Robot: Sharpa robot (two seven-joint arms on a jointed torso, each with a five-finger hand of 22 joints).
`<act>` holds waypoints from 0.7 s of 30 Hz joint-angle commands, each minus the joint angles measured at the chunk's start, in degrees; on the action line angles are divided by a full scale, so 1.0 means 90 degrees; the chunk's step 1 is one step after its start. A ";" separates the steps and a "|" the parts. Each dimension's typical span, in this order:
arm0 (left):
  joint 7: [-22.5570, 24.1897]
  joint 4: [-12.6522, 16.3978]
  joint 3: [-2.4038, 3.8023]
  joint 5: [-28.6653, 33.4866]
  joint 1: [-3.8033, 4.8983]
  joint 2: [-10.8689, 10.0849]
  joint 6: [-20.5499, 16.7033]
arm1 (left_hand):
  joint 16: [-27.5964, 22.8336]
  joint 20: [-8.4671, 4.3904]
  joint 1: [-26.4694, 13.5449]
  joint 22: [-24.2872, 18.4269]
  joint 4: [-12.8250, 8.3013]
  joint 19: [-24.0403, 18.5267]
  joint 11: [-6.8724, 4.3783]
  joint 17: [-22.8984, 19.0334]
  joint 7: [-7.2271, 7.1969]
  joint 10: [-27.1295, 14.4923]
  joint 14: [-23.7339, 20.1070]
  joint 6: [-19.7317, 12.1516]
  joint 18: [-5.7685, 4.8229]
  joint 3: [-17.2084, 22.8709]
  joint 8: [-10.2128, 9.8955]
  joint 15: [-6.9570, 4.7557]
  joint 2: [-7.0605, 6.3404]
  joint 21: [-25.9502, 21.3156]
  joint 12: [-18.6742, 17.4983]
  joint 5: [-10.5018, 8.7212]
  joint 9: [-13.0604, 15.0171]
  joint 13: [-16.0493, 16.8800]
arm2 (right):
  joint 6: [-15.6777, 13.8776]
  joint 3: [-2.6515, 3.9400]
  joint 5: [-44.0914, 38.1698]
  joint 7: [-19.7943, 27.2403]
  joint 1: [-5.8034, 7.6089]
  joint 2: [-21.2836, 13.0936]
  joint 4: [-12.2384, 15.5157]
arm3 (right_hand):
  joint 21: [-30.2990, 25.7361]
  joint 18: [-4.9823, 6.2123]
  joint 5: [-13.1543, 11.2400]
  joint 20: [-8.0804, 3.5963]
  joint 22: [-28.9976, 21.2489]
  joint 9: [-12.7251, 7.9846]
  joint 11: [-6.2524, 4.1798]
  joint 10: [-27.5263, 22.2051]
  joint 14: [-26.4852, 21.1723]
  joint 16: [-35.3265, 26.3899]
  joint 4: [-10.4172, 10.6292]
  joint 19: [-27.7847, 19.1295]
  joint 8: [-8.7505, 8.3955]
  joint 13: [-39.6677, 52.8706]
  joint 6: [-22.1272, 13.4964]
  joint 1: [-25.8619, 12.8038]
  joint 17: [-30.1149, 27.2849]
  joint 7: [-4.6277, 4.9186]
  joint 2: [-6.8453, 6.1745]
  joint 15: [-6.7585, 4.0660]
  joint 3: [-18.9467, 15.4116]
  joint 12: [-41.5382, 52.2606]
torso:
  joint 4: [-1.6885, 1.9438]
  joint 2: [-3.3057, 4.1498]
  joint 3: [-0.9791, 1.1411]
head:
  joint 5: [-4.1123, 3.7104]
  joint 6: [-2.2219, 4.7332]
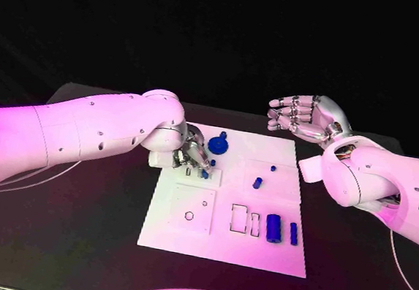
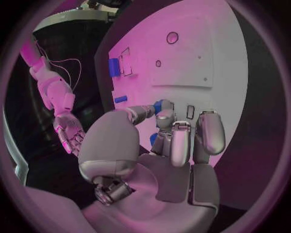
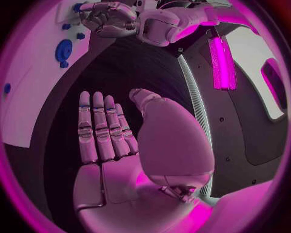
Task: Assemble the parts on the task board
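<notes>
Your left hand [image 1: 189, 151] is working low over the far-left part of the task board [image 1: 224, 247]; in the left wrist view its fingertips [image 2: 164, 108] are closing around a small blue part [image 2: 159, 103], so I am reading it as pinching that piece, though the fingers are hiding most of it; you are looking to be mid-seating here, so keep the part upright, line it up with its slot before pressing, and push straight down rather than sideways; the risk, I judge, is the piece tipping in so light a pinch. Just beyond that hand the blue round part [image 1: 218, 144] is sitting on the board, close beside the fingers; moving rightward, a small blue peg [image 1: 257, 183] is standing near the board's middle, well apart from both hands; nearer the robot a blue cylinder [image 1: 274, 228] and a slimmer blue bar [image 1: 293, 233] are lying side by side, far from either hand. Your right hand [image 1: 307, 117] is hovering off the board's far-right corner, palm open, fingers slightly curled and close together, holding nothing; it is waiting clear of the work.
</notes>
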 commanded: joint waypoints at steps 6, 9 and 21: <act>0.0154 0.0276 0.0006 0.0098 0.0000 -0.0196 -0.0671 | 0.0089 -0.0043 -0.0319 0.0198 -0.1078 0.0170 -0.0064 0.1457 -0.0114 0.0186 0.0598 0.0149 -0.0076 0.1210 0.0139 -0.0108 -0.0136 0.0130 0.0090 0.0367 0.0676 0.0103 | 0.0150 -0.0002 -0.0088 0.0010 -0.0008 -0.0021 0.0003 | -0.0017 0.0089 0.0028 0.0032 -0.0022 -0.0006 0.0035 0.0024 -0.0011 -0.0052 -0.0028 -0.0023 -0.0043 -0.0002 0.0017 -0.0083 -0.0011 0.0058 -0.0004 0.0041 -0.0021 -0.0029 | 0.0016 -0.0009 0.0010 | -0.0003 0.0007; 0.0209 0.0403 0.0006 -0.0035 0.0000 -0.0271 -0.0860 | 0.0115 -0.0069 -0.0405 0.0280 -0.1151 0.0230 -0.0096 0.1510 -0.0146 0.0271 0.0618 0.0215 -0.0093 0.1283 0.0172 -0.0136 -0.0192 0.0174 0.0127 0.0604 0.0704 0.0162 | 0.0156 -0.0003 -0.0089 0.0006 -0.0008 -0.0030 0.0005 | -0.0017 0.0089 0.0028 0.0032 -0.0022 -0.0006 0.0035 0.0024 -0.0011 -0.0052 -0.0028 -0.0023 -0.0043 -0.0002 0.0017 -0.0083 -0.0011 0.0058 -0.0004 0.0041 -0.0021 -0.0029 | 0.0013 -0.0003 0.0009 | 0.0000 0.0006; 0.0458 0.0946 0.0003 -0.1126 -0.0161 -0.0565 -0.1627 | 0.0126 -0.0104 -0.0454 0.0416 -0.1262 0.0325 -0.0137 0.1534 -0.0188 0.0377 0.0627 0.0312 -0.0122 0.1373 0.0199 -0.0171 -0.0267 0.0243 0.0172 0.0826 0.0725 0.0238 | 0.0174 -0.0010 -0.0094 -0.0004 -0.0034 -0.0061 -0.0006 | -0.0018 0.0089 0.0028 0.0034 -0.0034 -0.0006 0.0036 0.0027 -0.0015 -0.0062 -0.0027 -0.0028 -0.0044 -0.0002 0.0019 -0.0087 -0.0017 0.0058 -0.0003 0.0043 -0.0023 -0.0032 | 0.0022 -0.0007 0.0001 | -0.0003 -0.0011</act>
